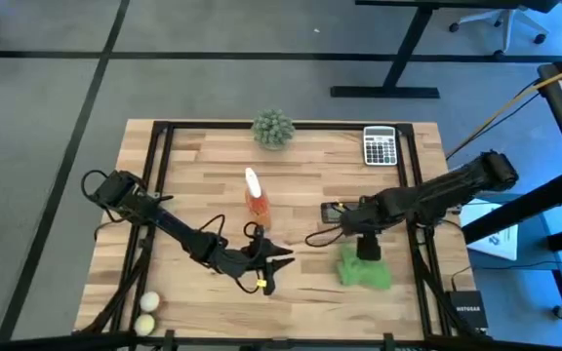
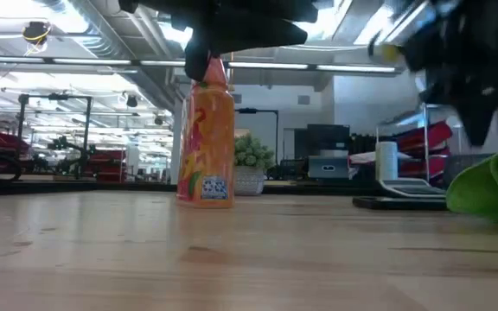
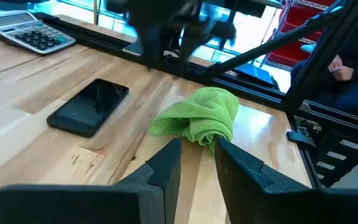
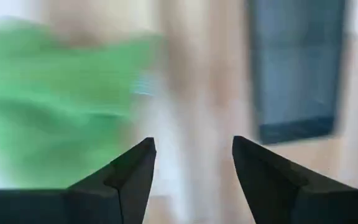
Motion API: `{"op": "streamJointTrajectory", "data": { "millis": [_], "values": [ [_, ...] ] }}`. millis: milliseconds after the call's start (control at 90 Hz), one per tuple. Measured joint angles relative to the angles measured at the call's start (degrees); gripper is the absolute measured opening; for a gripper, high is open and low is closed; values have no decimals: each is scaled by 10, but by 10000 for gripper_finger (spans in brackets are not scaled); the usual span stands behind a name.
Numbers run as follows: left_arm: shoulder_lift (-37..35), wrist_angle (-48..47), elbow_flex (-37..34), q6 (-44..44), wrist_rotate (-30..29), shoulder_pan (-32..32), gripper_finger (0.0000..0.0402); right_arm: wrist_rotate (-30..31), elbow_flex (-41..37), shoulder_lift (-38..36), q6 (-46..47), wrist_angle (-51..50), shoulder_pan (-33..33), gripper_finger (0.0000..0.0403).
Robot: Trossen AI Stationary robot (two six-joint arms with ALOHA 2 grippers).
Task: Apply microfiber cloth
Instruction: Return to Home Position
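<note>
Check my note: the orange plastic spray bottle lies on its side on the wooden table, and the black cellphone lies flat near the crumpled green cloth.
One error: the orange plastic spray bottle stands upright on the wooden table, as the low view shows. The flat black cellphone does lie near the crumpled bright green microfiber cloth.

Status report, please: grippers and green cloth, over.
Left gripper open, empty, near the spray bottle. Right gripper open, over the microfiber cloth edge. Cloth crumpled on table. Black cellphone beside it, nothing in the way.
</note>
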Motion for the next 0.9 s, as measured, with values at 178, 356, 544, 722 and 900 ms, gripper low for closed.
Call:
{"op": "streamJointTrajectory", "data": {
  "millis": [178,356,544,722,900],
  "values": [
    [0,-8,0,0,3,0,80,43,-45,-23,57,75,68,200],
    [0,-12,0,0,4,0,80,106,-114,-9,77,239,130,194],
    [-11,-16,-1,21,14,0,50,209,-137,-12,14,425,152,93],
    [-113,-137,-4,85,26,4,5,186,-137,-75,-101,453,93,15],
    [-250,-209,-80,126,52,26,1,65,-159,-152,-175,458,-18,6]
  ]
}}
